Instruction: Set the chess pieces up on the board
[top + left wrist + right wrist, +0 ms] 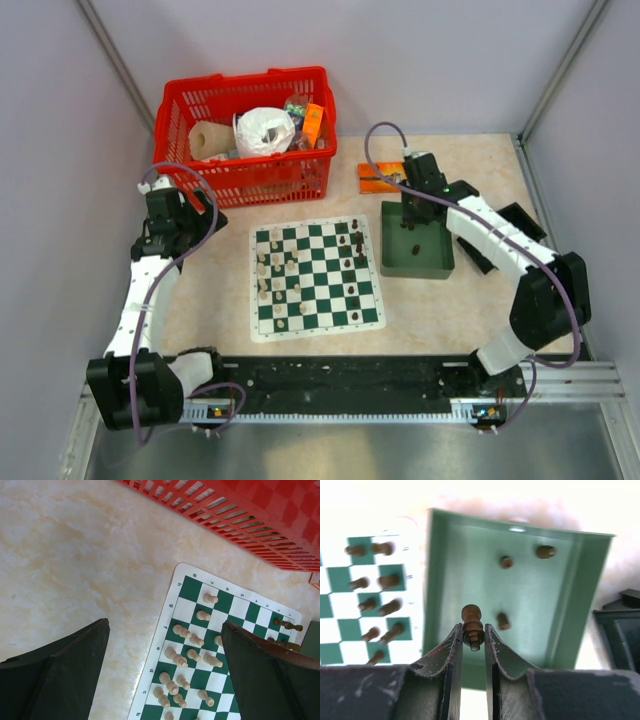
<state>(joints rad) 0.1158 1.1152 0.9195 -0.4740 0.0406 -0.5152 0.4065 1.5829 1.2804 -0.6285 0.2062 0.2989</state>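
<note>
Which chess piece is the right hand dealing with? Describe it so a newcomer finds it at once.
Find the dark green tray right of the board. Over it, the right hand is shut on one dark brown chess piece. The three other dark pieces there sit loose; only this one is gripped.

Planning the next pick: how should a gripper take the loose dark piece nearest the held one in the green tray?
Come straight down and pinch the dark piece across its slim body: the raised walls of the tray block side approaches, and bare floor lies either side of it.
</note>
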